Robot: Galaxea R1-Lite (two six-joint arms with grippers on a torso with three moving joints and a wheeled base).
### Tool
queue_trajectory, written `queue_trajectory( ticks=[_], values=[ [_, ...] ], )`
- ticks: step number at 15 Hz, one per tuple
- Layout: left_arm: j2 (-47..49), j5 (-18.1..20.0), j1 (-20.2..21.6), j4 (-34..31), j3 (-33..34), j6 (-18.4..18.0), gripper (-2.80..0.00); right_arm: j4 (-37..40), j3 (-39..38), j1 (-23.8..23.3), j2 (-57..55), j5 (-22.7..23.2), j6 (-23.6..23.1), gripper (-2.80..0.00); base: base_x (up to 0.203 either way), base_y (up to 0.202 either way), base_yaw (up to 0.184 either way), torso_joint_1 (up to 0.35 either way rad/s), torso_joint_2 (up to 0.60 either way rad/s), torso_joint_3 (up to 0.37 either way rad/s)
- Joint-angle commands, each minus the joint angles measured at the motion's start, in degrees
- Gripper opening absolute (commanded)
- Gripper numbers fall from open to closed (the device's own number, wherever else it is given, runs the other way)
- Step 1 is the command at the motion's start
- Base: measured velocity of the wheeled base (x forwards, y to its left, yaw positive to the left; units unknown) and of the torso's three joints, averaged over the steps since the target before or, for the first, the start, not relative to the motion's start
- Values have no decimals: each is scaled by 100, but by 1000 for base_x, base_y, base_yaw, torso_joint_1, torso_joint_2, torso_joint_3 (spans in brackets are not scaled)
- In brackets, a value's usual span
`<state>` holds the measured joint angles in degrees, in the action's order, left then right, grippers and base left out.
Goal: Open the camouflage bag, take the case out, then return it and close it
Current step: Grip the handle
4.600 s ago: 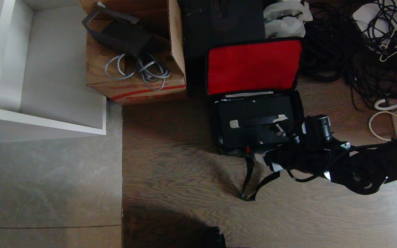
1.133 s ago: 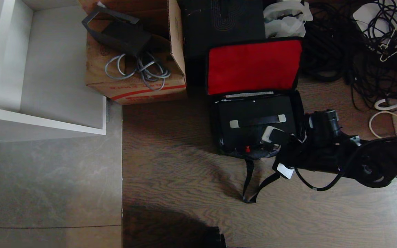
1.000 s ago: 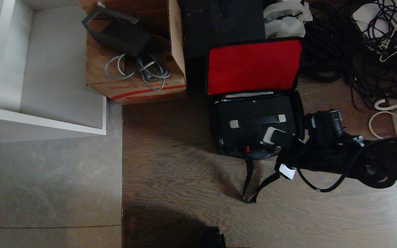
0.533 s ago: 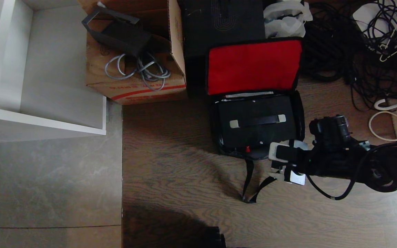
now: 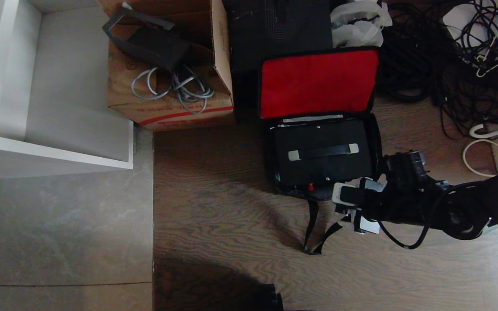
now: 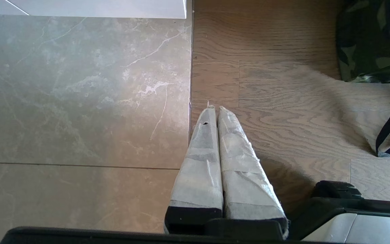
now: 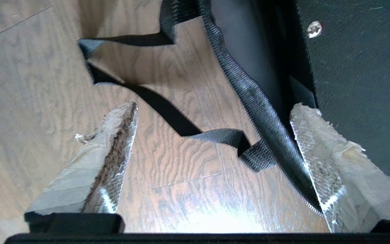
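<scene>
The camouflage bag (image 5: pixel 376 142) stands open on the wood floor, its red-lined lid (image 5: pixel 318 82) folded back. The black case (image 5: pixel 322 166) sits inside it, handle (image 5: pixel 322 152) upward. My right gripper (image 5: pixel 348 208) hangs open just off the bag's near right corner, holding nothing. In the right wrist view its gripper (image 7: pixel 215 106) straddles the black shoulder strap (image 7: pixel 229 135) on the floor, with the case's dark side (image 7: pixel 361 84) beside one finger. My left gripper (image 6: pixel 215 109) is shut and parked over the floor seam, with the bag's camouflage side (image 6: pixel 364 40) off to one side.
A cardboard box (image 5: pixel 171 103) with grey cables and a tall black box (image 5: pixel 279 30) stand behind the bag. A white shelf unit (image 5: pixel 54 90) fills the left. Tangled black cables (image 5: pixel 448 56) lie at the back right. The strap (image 5: pixel 314 229) trails toward me.
My right gripper has let go of the case's handle, drawn back off the case to the bag's near right corner, rolled and opened wide. The case stays in the bag.
</scene>
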<state>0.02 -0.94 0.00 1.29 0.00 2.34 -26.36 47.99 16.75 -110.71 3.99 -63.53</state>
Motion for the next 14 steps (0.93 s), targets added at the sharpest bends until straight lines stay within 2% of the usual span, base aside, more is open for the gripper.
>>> queue_trajectory(
  ticks=[1, 11, 12, 14],
  values=[
    [-2, -3, 0, 3, 62, 3, -280, -227, 25, 4, -263, 20, -37, 0, 0, 0, 0, 0, 0, 0],
    [-2, -3, 0, 3, 62, 3, -280, -1095, 325, -248, -952, 50, 115, 0, 0, 0, 0, 0, 0, 0],
    [-2, -3, 0, 3, 62, 3, -280, -1085, 325, -268, -984, 99, 245, -280, 0, 0, 0, 0, 0, 0],
    [-2, -3, 0, 3, 62, 3, -280, -1101, 305, -260, -1022, 67, 326, -280, 0, 0, 0, 0, 0, 0]
  ],
)
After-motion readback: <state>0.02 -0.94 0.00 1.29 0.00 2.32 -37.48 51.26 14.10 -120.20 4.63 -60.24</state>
